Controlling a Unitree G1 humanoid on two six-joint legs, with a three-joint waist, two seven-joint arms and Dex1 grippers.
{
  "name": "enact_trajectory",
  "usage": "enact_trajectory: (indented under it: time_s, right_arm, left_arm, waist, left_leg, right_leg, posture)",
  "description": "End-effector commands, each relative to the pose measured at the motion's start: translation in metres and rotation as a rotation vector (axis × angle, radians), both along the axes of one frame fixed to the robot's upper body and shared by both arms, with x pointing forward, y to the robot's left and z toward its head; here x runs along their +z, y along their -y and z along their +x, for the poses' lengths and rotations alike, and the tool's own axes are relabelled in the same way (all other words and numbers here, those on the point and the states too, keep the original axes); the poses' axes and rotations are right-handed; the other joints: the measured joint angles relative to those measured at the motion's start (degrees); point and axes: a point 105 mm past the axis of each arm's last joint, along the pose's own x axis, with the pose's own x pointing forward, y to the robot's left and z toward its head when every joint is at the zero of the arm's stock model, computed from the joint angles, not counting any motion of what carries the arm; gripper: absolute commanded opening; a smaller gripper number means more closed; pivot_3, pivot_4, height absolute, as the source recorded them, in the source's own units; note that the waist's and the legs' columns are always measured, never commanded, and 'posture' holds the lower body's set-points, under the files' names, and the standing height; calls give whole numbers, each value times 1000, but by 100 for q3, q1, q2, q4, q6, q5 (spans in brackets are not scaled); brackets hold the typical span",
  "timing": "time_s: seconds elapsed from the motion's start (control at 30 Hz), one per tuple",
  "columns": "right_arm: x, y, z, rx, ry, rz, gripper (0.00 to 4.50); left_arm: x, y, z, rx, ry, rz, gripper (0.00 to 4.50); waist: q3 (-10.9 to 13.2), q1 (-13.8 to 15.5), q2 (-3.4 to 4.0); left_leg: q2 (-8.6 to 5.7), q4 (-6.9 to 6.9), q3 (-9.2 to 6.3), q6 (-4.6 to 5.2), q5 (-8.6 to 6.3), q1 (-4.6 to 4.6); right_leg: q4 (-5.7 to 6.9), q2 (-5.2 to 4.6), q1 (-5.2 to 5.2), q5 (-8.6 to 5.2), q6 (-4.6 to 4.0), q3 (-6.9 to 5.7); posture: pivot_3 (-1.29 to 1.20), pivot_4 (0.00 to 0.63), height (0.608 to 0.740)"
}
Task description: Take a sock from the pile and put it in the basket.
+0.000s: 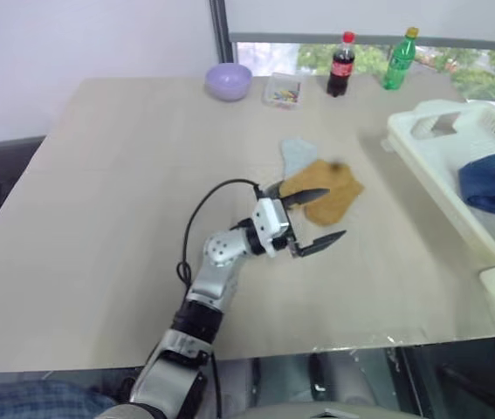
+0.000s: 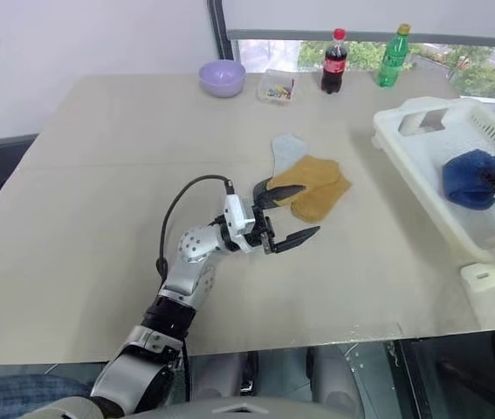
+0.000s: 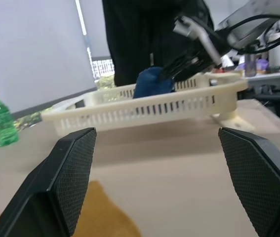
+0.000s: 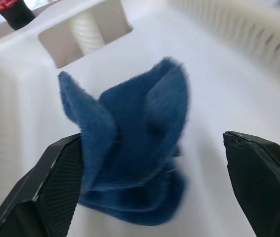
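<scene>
A royal blue soft sock is seen dropped inside the cream-white slotted plastic basket at the surface's right edge, the right pincer spread open over it, so withdrawal is judged next, while the left pincer, open and empty, is poised beside the small flat pile of mustard and pale blue socks mid-surface.

Across most of the head camera's frame we see a broad beige wooden-topped table. Along its far edge, in the upper middle, sits a small round lilac bowl. Just right of it we find a small clear plastic box holding bits of mixed colour, too small for us to tell what they are. Further right stand a dark cola bottle with a red cap and label and a green plastic bottle with a yellow cap, both upright near the window.
</scene>
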Motion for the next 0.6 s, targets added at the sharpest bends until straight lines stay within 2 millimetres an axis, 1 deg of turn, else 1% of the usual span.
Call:
enact_trajectory:
  time_s: [0.03, 0.1, 0.17, 0.23, 0.27, 0.3, 0.33, 0.43, 0.47, 0.53, 0.57, 0.6]
  right_arm:
    - [47, -8, -9, 68, 152, -259, 4466]
    - [57, -17, -13, 110, 210, -320, 4466]
    - [73, -33, -19, 172, 310, -375, 4466]
    - [86, -57, -26, 235, 432, -397, 4466]
    - [88, -73, -30, 284, 487, -378, 4466]
    - [88, -85, -34, 317, 519, -359, 4466]
    - [85, -98, -38, 356, 537, -335, 4466]
    - [54, -151, -53, 534, 528, -222, 4466]
    - [48, -161, -57, 572, 524, -193, 4466]
    - [30, -178, -62, 611, 501, -127, 4466]
    - [19, -189, -67, 657, 489, -94, 4466]
    - [12, -196, -72, 689, 483, -71, 4466]
  left_arm:
    - [11, -13, 9, 69, -8, -25, 4238]
    - [10, -24, 15, 115, -52, -32, 4238]
    - [9, -39, 21, 176, -101, -28, 4238]
    - [1, -58, 25, 237, -210, 7, 4238]
    - [-1, -67, 23, 252, -252, 27, 4238]
    - [-2, -73, 20, 261, -272, 44, 4238]
    - [1, -80, 15, 272, -270, 42, 4238]
    - [-3, -98, -1, 340, -321, 92, 4238]
    - [-4, -101, -5, 355, -327, 104, 4238]
    - [-6, -107, -12, 392, -307, 122, 4238]
    - [-8, -111, -15, 414, -298, 136, 4238]
    - [-9, -114, -18, 428, -292, 146, 4238]
  waist:
    - [0, -11, 1]
    - [0, -33, 1]
    - [0, -83, 1]
    - [1, -125, 0]
    - [1, -139, 0]
    - [1, -150, -1]
    - [1, -159, -1]
    - [2, -134, -2]
    - [2, -117, -2]
    - [7, -89, 7]
    - [6, -85, 4]
    - [6, -86, 3]
  left_leg:
    - [0, 0, 0, 0, 0, 1]
    - [3, 0, 0, 0, 0, 4]
    - [7, 0, 0, 0, 0, 6]
    - [13, 0, 0, 0, 0, 8]
    - [18, 0, -2, 0, 0, 8]
    - [24, 0, -3, 0, 0, 10]
    - [31, 0, -4, -1, 0, 11]
    - [45, -11, -14, -1, -1, 12]
    - [46, -14, -14, -1, -1, 10]
    - [50, -14, -14, -2, -1, 9]
    - [46, -13, -14, -2, 0, 8]
    - [45, -10, -13, -2, 0, 11]
  right_leg:
    - [1, 0, 0, -1, 2, 1]
    - [2, 3, 0, -3, 5, 0]
    - [4, 6, 0, -4, 7, 0]
    - [7, 10, 0, -4, 7, 0]
    - [8, 13, 0, -4, 8, -2]
    - [8, 19, 0, -4, 8, 0]
    - [7, 27, 0, -4, 8, 0]
    - [9, 39, -5, -6, 4, -5]
    - [11, 39, -10, -7, 2, -4]
    - [13, 32, -9, -10, -4, -11]
    - [14, 22, -11, -18, -18, -9]
    - [13, 14, -7, -20, -21, -5]
  posture:
    - [0, 150, 740]
    - [0, 150, 740]
    - [0, 150, 740]
    - [0, 150, 740]
    - [0, 150, 740]
    - [0, 150, 740]
    - [0, 150, 740]
    - [0, 150, 740]
    - [0, 150, 740]
    - [0, 150, 740]
    - [0, 150, 740]
    - [0, 150, 740]
